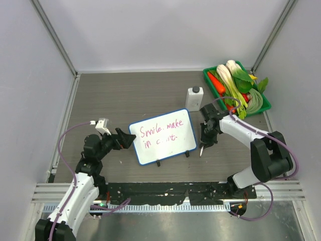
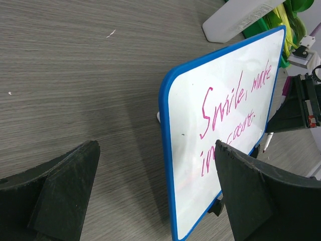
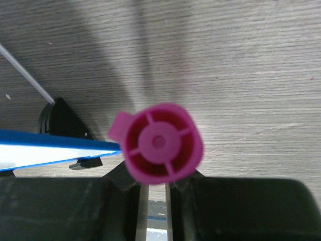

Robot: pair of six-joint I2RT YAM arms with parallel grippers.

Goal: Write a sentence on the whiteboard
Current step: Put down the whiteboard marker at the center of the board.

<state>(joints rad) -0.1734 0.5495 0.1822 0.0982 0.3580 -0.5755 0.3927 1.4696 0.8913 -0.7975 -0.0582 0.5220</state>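
Note:
The whiteboard (image 1: 163, 136) stands on its black feet mid-table, blue-rimmed. The sentence (image 1: 160, 132) is in magenta on two lines, roughly "Smile make / in c..nt". My left gripper (image 1: 126, 139) is open at the board's left edge. In the left wrist view the board (image 2: 220, 150) and its writing (image 2: 233, 100) lie ahead between the wide-apart fingers (image 2: 60, 196), untouched. My right gripper (image 1: 206, 135) is shut on a magenta marker (image 3: 159, 142), held tip-down just right of the board. The marker's white tip (image 1: 201, 150) is near the table. The board's blue rim (image 3: 50, 143) shows edge-on in the right wrist view.
A white bottle (image 1: 194, 97) stands behind the board's right corner. A green tray (image 1: 263, 102) of vegetables sits at the back right. Enclosure walls stand on the left, back and right. The board's black foot (image 3: 62, 120) is beside the marker.

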